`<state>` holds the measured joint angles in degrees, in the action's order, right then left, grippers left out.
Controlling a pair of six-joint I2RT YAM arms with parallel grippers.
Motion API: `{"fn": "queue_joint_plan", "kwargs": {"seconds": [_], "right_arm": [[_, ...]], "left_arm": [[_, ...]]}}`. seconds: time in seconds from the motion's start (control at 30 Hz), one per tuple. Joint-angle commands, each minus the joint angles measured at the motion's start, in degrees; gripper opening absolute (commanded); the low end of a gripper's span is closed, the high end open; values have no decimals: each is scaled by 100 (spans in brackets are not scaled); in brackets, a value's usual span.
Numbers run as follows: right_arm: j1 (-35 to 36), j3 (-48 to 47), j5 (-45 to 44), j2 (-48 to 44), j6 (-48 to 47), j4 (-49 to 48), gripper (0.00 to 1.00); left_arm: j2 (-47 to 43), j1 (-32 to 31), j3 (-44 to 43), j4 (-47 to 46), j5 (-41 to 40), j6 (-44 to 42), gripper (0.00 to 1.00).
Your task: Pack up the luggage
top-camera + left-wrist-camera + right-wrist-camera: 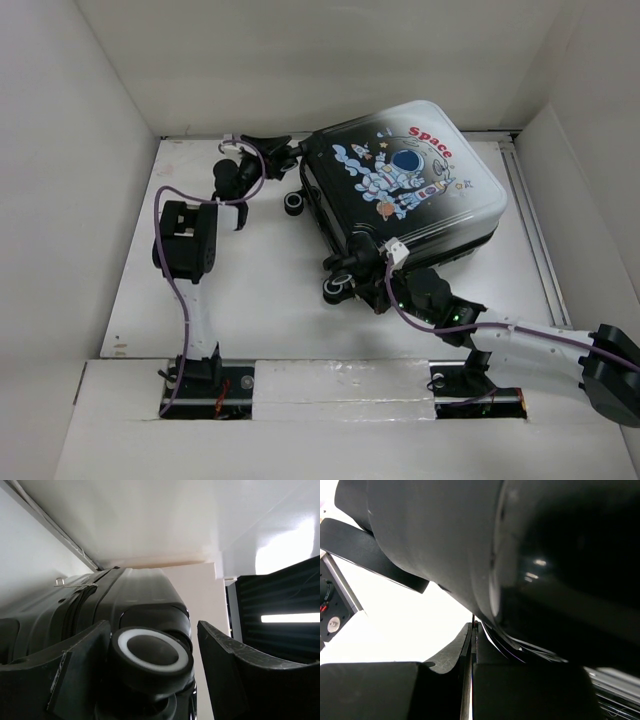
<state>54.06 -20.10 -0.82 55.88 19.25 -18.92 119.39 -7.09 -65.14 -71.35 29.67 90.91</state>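
The luggage (405, 190) lies closed and flat on the table (250, 300), towards the far right, with its astronaut and red "Space" print facing up and its wheeled end turned to the left. The shell fades from white at the far right to black at the wheels. The left gripper (290, 155) reaches the far left corner of the case. In the left wrist view its fingers (75, 670) are spread apart on either side of a black wheel (150, 655) with a white ring. The wheel sits close against one finger and there is a clear gap to the other, so nothing is clamped. A zip line runs along the dark shell behind that wheel. The right gripper (385, 280) is at the near edge of the case, just beside the near wheel (335, 287). In the right wrist view its fingers (445, 690) are pressed together with only a thin seam between them, directly under the glossy black shell. Whether anything thin is pinched in that seam cannot be told.
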Motion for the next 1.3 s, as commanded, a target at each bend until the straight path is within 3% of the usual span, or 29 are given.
{"fn": "queue_joint_plan", "kwargs": {"seconds": [0.0, 0.27, 0.33, 0.43, 0.5, 0.53, 0.57, 0.7, 0.87, 1.07, 1.27], "right_arm": [[-10, -135, 205, -59, -8, -358, 0], [-10, -82, 205, -59, -8, -358, 0], [-10, -82, 205, -112, -8, -358, 0], [-10, -82, 205, -164, -8, -306, 0], [-10, -82, 205, -217, -8, -253, 0], [-10, -82, 205, -218, -8, -253, 0], [-10, -82, 144, -296, -8, -192, 0], [-62, 23, -137, -594, 44, -34, 0], [-658, -29, 431, -886, 44, 221, 0], [-1450, -670, 978, -904, -306, 529, 0], [-2048, -1207, 1093, -596, -588, 617, 0]], "left_arm": [[-39, -143, -507, -1171, 127, -29, 65], [23, -266, -675, -740, 179, -363, 61], [75, -266, -675, -740, 127, -364, 52], [128, -266, -736, -670, 127, -364, 28], [189, -266, -798, -669, 127, -364, 19], [190, -266, -850, -617, 127, -364, 5], [190, -266, -851, -617, 127, -416, 0], [-3, -214, -544, -687, 74, -670, 0], [-495, -3, 299, -819, -40, -1153, 0], [-1488, 217, 2223, -1846, -374, -1331, 0], [-2778, 7, 4086, -2180, -558, -1462, 0]]}}
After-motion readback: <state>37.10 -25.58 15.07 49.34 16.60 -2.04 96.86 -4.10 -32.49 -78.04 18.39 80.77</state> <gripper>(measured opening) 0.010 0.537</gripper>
